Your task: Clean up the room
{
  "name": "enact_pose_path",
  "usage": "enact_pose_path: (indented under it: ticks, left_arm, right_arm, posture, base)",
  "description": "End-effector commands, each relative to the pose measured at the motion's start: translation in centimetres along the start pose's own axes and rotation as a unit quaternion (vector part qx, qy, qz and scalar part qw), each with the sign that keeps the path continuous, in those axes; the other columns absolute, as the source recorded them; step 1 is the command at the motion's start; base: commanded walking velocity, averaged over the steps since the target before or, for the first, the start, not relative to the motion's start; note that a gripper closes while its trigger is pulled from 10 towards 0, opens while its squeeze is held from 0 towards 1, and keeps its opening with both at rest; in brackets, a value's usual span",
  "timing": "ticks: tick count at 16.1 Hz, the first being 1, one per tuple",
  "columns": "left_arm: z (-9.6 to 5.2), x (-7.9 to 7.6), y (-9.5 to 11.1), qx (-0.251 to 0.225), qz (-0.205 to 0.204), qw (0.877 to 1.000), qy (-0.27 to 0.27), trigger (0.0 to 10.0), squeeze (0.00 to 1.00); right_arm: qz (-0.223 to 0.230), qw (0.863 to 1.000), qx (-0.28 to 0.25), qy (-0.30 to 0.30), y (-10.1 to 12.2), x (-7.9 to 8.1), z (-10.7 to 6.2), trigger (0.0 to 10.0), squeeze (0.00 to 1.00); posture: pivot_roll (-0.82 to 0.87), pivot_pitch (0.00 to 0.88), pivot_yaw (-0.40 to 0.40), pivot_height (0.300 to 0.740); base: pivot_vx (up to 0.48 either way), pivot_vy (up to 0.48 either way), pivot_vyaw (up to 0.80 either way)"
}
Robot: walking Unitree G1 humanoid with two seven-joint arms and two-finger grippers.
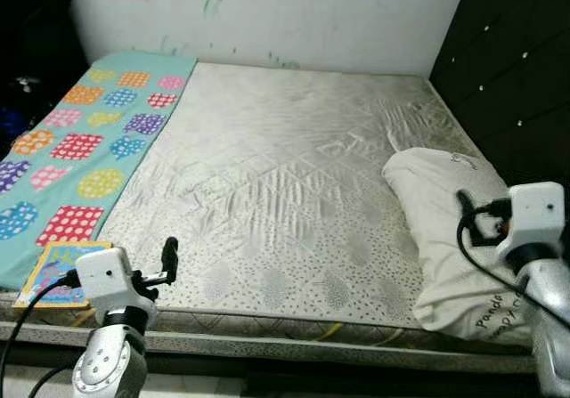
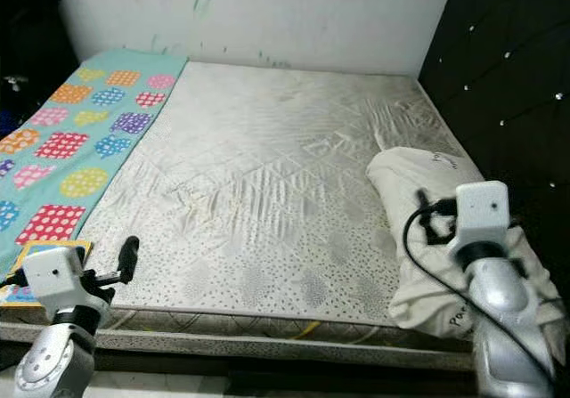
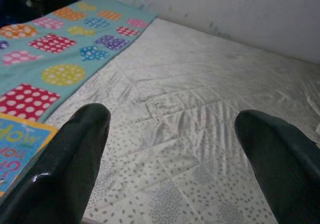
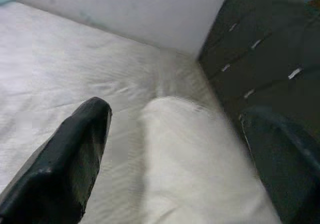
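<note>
Bed with a quilted, pale grey speckled mattress [image 1: 276,202] fills the head views, a black tufted headboard [image 1: 512,69] on the robot's right. A rumpled white fabric pillow [image 1: 445,238] lies at the mattress's right edge, beside the headboard. The right end effector [image 4: 175,149] hovers well above it, fingers spread wide — the pillow shows between them. To grip well, it should probably lower and close on a thick fold, not the slack skin. The left end effector [image 3: 172,149], also spread, waits near a colourful picture book [image 1: 58,269] on a turquoise polka-dot patch blanket [image 1: 76,149].
</note>
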State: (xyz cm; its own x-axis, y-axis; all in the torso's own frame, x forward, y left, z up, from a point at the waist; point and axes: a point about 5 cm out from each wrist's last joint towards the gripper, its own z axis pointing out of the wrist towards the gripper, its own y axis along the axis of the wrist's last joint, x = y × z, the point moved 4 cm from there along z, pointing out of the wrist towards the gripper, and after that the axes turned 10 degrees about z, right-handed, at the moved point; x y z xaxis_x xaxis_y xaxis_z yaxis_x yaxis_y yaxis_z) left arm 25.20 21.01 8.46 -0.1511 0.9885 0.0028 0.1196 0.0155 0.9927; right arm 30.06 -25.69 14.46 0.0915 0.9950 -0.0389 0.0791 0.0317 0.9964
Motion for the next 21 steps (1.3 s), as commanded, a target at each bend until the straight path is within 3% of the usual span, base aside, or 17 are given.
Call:
enact_pose_path:
  ticks: [1, 2, 3, 5, 7, 8, 10, 12, 15, 16, 17, 19, 21]
  left_arm:
    - [0.1, 0.3, -0.1, 0.004, -0.003, 1.000, 0.008, 10.0, 0.00]
    - [0.4, 0.2, -0.2, 0.004, -0.005, 1.000, 0.008, 10.0, 0.00]
    - [0.5, 0.0, 0.0, 0.002, -0.006, 1.000, 0.005, 10.0, 0.00]
    - [1.0, -0.7, 0.6, -0.008, -0.011, 1.000, -0.004, 10.0, 0.00]
    - [1.1, -0.9, 0.8, -0.013, -0.010, 1.000, -0.007, 10.0, 0.00]
    - [1.2, -0.9, 0.9, -0.015, -0.009, 1.000, -0.007, 10.0, 0.00]
    - [1.2, -1.1, 1.0, -0.022, -0.010, 1.000, -0.010, 10.0, 0.00]
    - [1.0, -1.4, 0.9, -0.025, -0.009, 1.000, -0.012, 10.0, 0.00]
    - [1.1, -1.4, 1.0, -0.035, -0.009, 0.999, -0.012, 10.0, 0.00]
    - [1.2, -1.3, 1.1, -0.041, -0.007, 0.999, -0.009, 10.0, 0.00]
    - [1.4, -1.2, 1.1, -0.044, -0.003, 0.999, -0.006, 10.0, 0.00]
    - [1.6, -0.9, 0.7, -0.041, 0.008, 0.999, 0.000, 10.0, 0.00]
    - [1.7, -0.8, 0.8, -0.049, 0.012, 0.999, 0.004, 10.0, 0.00]
  right_arm:
    - [0.022, 0.999, 0.018, 0.035, -0.4, 2.3, -0.3, 10.0, 0.00]
    - [0.011, 0.998, 0.005, 0.069, -0.2, 4.6, 0.1, 10.0, 0.00]
    - [0.016, 0.996, 0.004, 0.086, -0.2, 5.9, 0.4, 10.0, 0.00]
    - [0.047, 0.990, 0.008, 0.135, 0.0, 11.1, 2.0, 10.0, 0.00]
    - [0.024, 0.989, -0.029, 0.143, 1.1, 14.3, 3.0, 10.0, 0.00]
    - [0.056, 0.988, -0.052, 0.133, 1.8, 14.9, 3.5, 10.0, 0.00]
    - [0.115, 0.984, -0.070, 0.117, 2.1, 14.7, 3.7, 10.0, 0.00]
    - [0.093, 0.988, -0.072, 0.104, 0.9, 14.1, 3.4, 10.0, 0.00]
    - [0.049, 0.993, -0.070, 0.077, -1.9, 11.8, 2.6, 10.0, 0.00]
    - [0.032, 0.996, -0.074, 0.042, -2.5, 10.6, 2.3, 10.0, 0.00]
    - [0.052, 0.995, -0.067, 0.060, -3.0, 10.5, 2.0, 10.0, 0.00]
    - [0.050, 0.994, -0.072, 0.072, -3.3, 10.4, 1.7, 10.0, 0.00]
    - [0.018, 0.993, -0.080, 0.083, -3.2, 10.1, 1.6, 10.0, 0.00]
  posture:
    - [-0.13, 0.000, -0.053, 0.740]
    - [-0.12, 0.000, -0.053, 0.740]
    - [-0.12, 0.000, -0.052, 0.740]
    - [-0.10, 0.000, -0.045, 0.740]
    - [-0.07, 0.000, -0.051, 0.740]
    - [-0.07, 0.000, -0.051, 0.740]
    - [-0.06, 0.000, -0.052, 0.740]
    - [-0.06, 0.000, -0.052, 0.740]
    - [-0.07, 0.000, -0.047, 0.740]
    - [-0.07, 0.000, -0.045, 0.740]
    - [-0.07, 0.000, -0.044, 0.740]
    - [-0.07, 0.000, -0.042, 0.740]
    - [-0.07, 0.000, -0.045, 0.740]
  base:
    - [0.000, 0.000, 0.00]
    - [0.000, 0.000, 0.00]
    - [0.000, 0.000, 0.00]
    - [0.000, 0.000, 0.00]
    - [0.000, 0.000, 0.00]
    - [0.000, 0.000, 0.00]
    - [0.000, 0.000, 0.00]
    - [0.000, 0.000, 0.00]
    - [0.000, 0.000, 0.00]
    - [0.000, 0.000, 0.00]
    - [0.000, 0.000, 0.00]
    - [0.000, 0.000, 0.00]
    - [0.000, 0.000, 0.00]
